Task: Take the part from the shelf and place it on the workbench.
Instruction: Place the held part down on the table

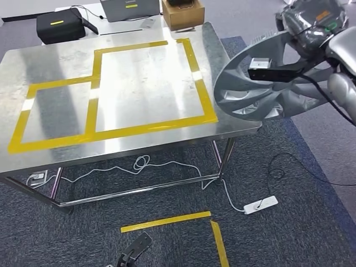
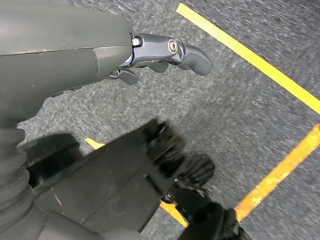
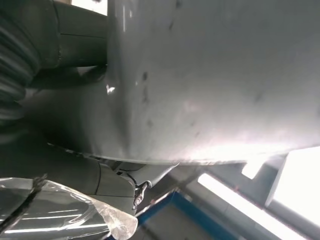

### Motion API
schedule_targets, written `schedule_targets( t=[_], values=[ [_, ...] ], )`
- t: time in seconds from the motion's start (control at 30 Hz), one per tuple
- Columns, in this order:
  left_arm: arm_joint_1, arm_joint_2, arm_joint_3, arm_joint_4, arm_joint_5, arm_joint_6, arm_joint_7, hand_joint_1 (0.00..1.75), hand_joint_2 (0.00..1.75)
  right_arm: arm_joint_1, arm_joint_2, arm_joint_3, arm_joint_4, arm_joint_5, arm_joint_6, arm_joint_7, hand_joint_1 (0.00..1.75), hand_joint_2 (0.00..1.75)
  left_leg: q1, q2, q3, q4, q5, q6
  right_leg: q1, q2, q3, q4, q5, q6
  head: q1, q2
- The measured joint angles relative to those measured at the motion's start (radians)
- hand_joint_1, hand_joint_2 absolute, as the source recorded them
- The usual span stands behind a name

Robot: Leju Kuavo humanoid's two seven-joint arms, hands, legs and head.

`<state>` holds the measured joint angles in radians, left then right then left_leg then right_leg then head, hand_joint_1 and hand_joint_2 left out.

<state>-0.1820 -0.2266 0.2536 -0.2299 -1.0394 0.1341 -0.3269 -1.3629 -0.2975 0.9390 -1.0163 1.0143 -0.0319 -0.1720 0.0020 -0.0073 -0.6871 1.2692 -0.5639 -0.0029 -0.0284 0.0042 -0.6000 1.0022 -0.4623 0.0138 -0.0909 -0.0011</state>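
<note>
Looking from the head view, the part [image 1: 252,83], a large grey ribbed disc-like casting, is carried at the right arm [image 1: 342,72], high and out past the right edge of the workbench [image 1: 125,83], its rim overlapping the table's right corner in the picture; whether it touches the steel I cannot tell, though it seems to hang clear. So the fetching looks done and the setting-down is left: the part is not yet resting inside the yellow tape [image 1: 197,72] frames marked on the bench, which lie to the left of the carrying hand. The right hand itself is hidden behind the part and plastic wrapping, so its fingers cannot be read here. Beyond the bench sit a black case [image 1: 60,25], a laptop [image 1: 128,8] and a cardboard box [image 1: 182,14]; a white power strip [image 1: 260,204] lies on the carpet below. No writing is legible; an orange and green tag near the arm is too small to read. In the left wrist view, the left hand [image 2: 166,52] hangs over grey carpet with yellow floor lines, fingers stretched out and apart, holding nothing. In the right wrist view, the part's pale grey face [image 3: 211,80] lies right against the right hand [image 3: 75,55], whose dark fingers appear pressed on it, so I judge it gripped; no label shows.
</note>
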Motion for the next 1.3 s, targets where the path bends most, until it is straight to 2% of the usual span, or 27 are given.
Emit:
schedule_targets(
  t=[0.07,0.1,0.13,0.17,0.2,0.23,0.27,0.3,0.37,0.43,0.5,0.57,0.6,0.63,0.67,0.7,0.73,0.77,0.83,0.9,0.97,1.03,1.07,1.1,1.2,1.23,1.3],
  values=[
    [0.003,0.0,-0.003,0.0,-0.009,0.004,0.022,0.0,1.75,0.015,0.0,0.002,0.001,0.0,0.0,0.0,1.54,1.75,-0.003,0.0,-0.042,0.007,-0.044,0.004,0.004,0.002,0.034,-0.003,-0.023,-0.002,0.0,0.0],
    [0.004,0.001,-0.005,0.0,-0.015,0.006,0.036,0.0,1.75,0.016,0.0,0.002,0.0,0.0,0.0,0.0,1.54,1.75,-0.005,0.0,-0.05,-0.027,-0.034,0.01,0.008,0.003,0.052,-0.004,-0.037,-0.002,0.0,0.0],
    [0.005,0.001,-0.008,0.0,-0.02,0.007,0.049,0.0,1.75,0.013,0.0,0.002,0.0,-0.001,0.0,0.0,1.54,1.75,-0.008,0.0,-0.05,-0.08,0.009,0.02,0.011,0.004,0.071,-0.004,-0.052,-0.002,0.0,0.0],
    [0.006,0.004,-0.01,0.0,-0.024,0.006,0.061,0.0,1.75,0.011,0.0,0.002,0.0,-0.001,0.0,0.002,1.54,1.75,-0.015,-0.001,-0.046,-0.145,0.087,0.035,0.013,0.004,0.086,-0.006,-0.067,-0.001,0.001,0.0],
    [0.006,0.006,-0.013,0.0,-0.026,0.006,0.069,0.0,1.75,0.008,0.002,0.003,-0.001,-0.001,-0.001,0.003,1.54,1.75,-0.022,-0.001,-0.042,-0.195,0.15,0.05,0.015,0.007,0.101,-0.008,-0.08,0.002,0.004,0.0],
    [0.006,0.008,-0.017,0.0,-0.028,0.006,0.077,0.0,1.75,0.006,0.003,0.003,-0.002,-0.001,-0.002,0.005,1.54,1.75,-0.03,-0.001,-0.035,-0.233,0.199,0.062,0.016,0.008,0.112,-0.012,-0.092,0.007,0.006,0.0],
    [0.005,0.011,-0.021,0.0,-0.029,0.007,0.083,0.0,1.75,0.004,0.004,0.004,-0.003,-0.001,-0.003,0.008,1.54,1.75,-0.036,0.0,-0.029,-0.252,0.221,0.071,0.014,0.008,0.12,-0.014,-0.098,0.013,0.008,0.0],
    [0.001,0.012,-0.024,-0.001,-0.029,0.009,0.087,0.0,1.75,0.002,0.006,0.005,-0.005,-0.001,-0.004,0.01,1.54,1.75,-0.038,0.001,-0.02,-0.255,0.209,0.075,0.014,0.009,0.128,-0.016,-0.099,0.021,0.009,0.0],
    [-0.007,0.013,-0.028,-0.003,-0.029,0.015,0.093,0.0,1.75,-0.002,0.006,0.003,-0.01,-0.004,-0.007,0.014,1.54,1.75,-0.034,0.001,0.005,-0.277,0.204,0.079,0.01,0.006,0.114,0.011,-0.091,0.031,0.008,0.0],
    [-0.015,0.012,-0.03,-0.005,-0.029,0.024,0.102,0.0,1.75,-0.005,0.004,0.002,-0.015,-0.007,-0.009,0.017,1.54,1.75,-0.028,0.0,0.029,-0.292,0.195,0.08,0.008,0.005,0.05,0.108,-0.094,0.038,0.009,0.0],
    [-0.018,0.01,-0.034,-0.005,-0.029,0.028,0.112,0.0,1.75,0.006,0.001,0.002,-0.016,-0.009,-0.009,0.017,1.54,1.75,-0.023,-0.001,0.05,-0.294,0.177,0.079,0.007,0.004,-0.031,0.217,-0.136,0.05,0.01,0.0],
    [-0.014,0.008,-0.037,-0.005,-0.029,0.026,0.117,0.0,1.75,0.026,-0.005,0.002,-0.017,-0.01,-0.008,0.016,1.54,1.75,-0.017,-0.005,0.071,-0.293,0.156,0.074,0.001,0.003,-0.088,0.246,-0.173,0.063,0.011,0.0],
    [-0.011,0.007,-0.039,-0.005,-0.029,0.026,0.119,0.0,1.75,0.033,-0.008,0.002,-0.017,-0.01,-0.008,0.016,1.54,1.75,-0.014,-0.008,0.08,-0.291,0.145,0.07,-0.002,0.003,-0.1,0.22,-0.159,0.068,0.011,0.0],
    [-0.008,0.007,-0.041,-0.005,-0.029,0.026,0.12,0.0,1.75,0.035,-0.009,0.002,-0.017,-0.011,-0.008,0.016,1.54,1.75,-0.011,-0.011,0.088,-0.288,0.135,0.065,-0.005,0.001,-0.103,0.167,-0.113,0.071,0.011,0.0],
    [-0.006,0.006,-0.044,-0.005,-0.029,0.026,0.122,0.0,1.75,0.036,-0.011,0.002,-0.017,-0.012,-0.008,0.016,1.54,1.75,-0.008,-0.012,0.094,-0.282,0.124,0.058,-0.007,-0.003,-0.1,0.103,-0.047,0.073,0.012,0.0],
    [-0.005,0.006,-0.046,-0.005,-0.029,0.027,0.124,0.0,1.75,0.037,-0.014,0.003,-0.018,-0.012,-0.008,0.016,1.54,1.75,-0.006,-0.014,0.096,-0.274,0.114,0.051,-0.006,-0.005,-0.096,0.049,0.002,0.071,0.012,0.0],
    [-0.005,0.006,-0.048,-0.005,-0.028,0.027,0.125,0.0,1.75,0.038,-0.016,0.003,-0.018,-0.013,-0.008,0.017,1.54,1.75,-0.006,-0.016,0.095,-0.265,0.104,0.044,-0.004,-0.006,-0.089,0.016,0.039,0.062,0.014,0.0],
    [-0.004,0.005,-0.049,-0.005,-0.028,0.027,0.126,0.0,1.75,0.039,-0.018,0.004,-0.018,-0.013,-0.008,0.017,1.54,1.75,-0.006,-0.018,0.093,-0.256,0.095,0.038,-0.002,-0.006,-0.088,0.006,0.051,0.051,0.015,0.0],
    [-0.005,0.006,-0.05,-0.006,-0.028,0.028,0.127,0.0,1.75,0.039,-0.021,0.002,-0.021,-0.014,-0.008,0.019,1.54,1.75,-0.008,-0.019,0.094,-0.252,0.079,0.025,-0.001,-0.005,-0.08,0.015,0.044,0.029,0.016,0.0],
    [-0.007,0.006,-0.051,-0.006,-0.028,0.03,0.127,0.0,1.75,0.041,-0.025,-0.002,-0.024,-0.015,-0.009,0.023,1.54,1.75,-0.009,-0.014,0.094,-0.232,0.056,0.014,-0.007,-0.005,-0.066,0.011,0.039,0.021,0.013,0.0],
    [-0.009,0.006,-0.051,-0.007,-0.027,0.031,0.127,0.0,1.75,0.055,-0.028,-0.001,-0.025,-0.015,-0.01,0.025,1.54,1.75,-0.007,-0.007,0.063,-0.137,0.007,0.008,-0.009,-0.004,-0.044,0.005,0.032,0.014,0.008,0.0],
    [-0.008,0.007,-0.051,-0.007,-0.027,0.031,0.127,0.0,1.75,0.077,-0.031,0.001,-0.025,-0.015,-0.011,0.026,1.54,1.75,-0.005,-0.006,0.009,-0.019,-0.038,0.004,-0.006,-0.002,-0.026,0.004,0.021,0.008,0.007,0.0],
    [-0.008,0.007,-0.051,-0.007,-0.027,0.031,0.127,0.0,1.75,0.085,-0.032,0.002,-0.025,-0.015,-0.011,0.026,1.54,1.75,-0.005,-0.006,-0.009,0.009,-0.038,0.004,-0.005,-0.001,-0.02,0.004,0.015,0.007,0.007,0.0],
    [-0.008,0.007,-0.051,-0.007,-0.026,0.031,0.127,0.0,1.75,0.088,-0.032,0.001,-0.026,-0.015,-0.011,0.026,1.54,1.75,-0.005,-0.006,-0.014,0.002,-0.016,0.005,-0.004,0.0,-0.014,0.005,0.011,0.006,0.007,0.0],
    [-0.009,0.009,-0.051,-0.007,-0.023,0.037,0.129,0.0,1.75,0.066,-0.035,-0.001,-0.031,-0.016,-0.012,0.027,1.54,1.75,-0.008,-0.005,0.022,-0.158,0.119,0.02,-0.002,0.005,-0.001,0.003,0.001,0.007,0.008,0.0],
    [-0.009,0.01,-0.051,-0.007,-0.021,0.039,0.129,0.0,1.75,0.056,-0.037,-0.002,-0.031,-0.017,-0.013,0.028,1.54,1.75,-0.011,-0.005,0.037,-0.203,0.143,0.026,-0.002,0.006,0.001,0.0,0.001,0.009,0.007,0.0],
    [-0.01,0.012,-0.051,-0.007,-0.02,0.041,0.13,0.0,1.75,0.043,-0.046,-0.003,-0.033,-0.018,-0.014,0.028,1.54,1.75,-0.017,-0.005,0.05,-0.234,0.145,0.034,-0.003,0.007,-0.001,-0.004,0.002,0.019,0.004,0.0]
  ],
)
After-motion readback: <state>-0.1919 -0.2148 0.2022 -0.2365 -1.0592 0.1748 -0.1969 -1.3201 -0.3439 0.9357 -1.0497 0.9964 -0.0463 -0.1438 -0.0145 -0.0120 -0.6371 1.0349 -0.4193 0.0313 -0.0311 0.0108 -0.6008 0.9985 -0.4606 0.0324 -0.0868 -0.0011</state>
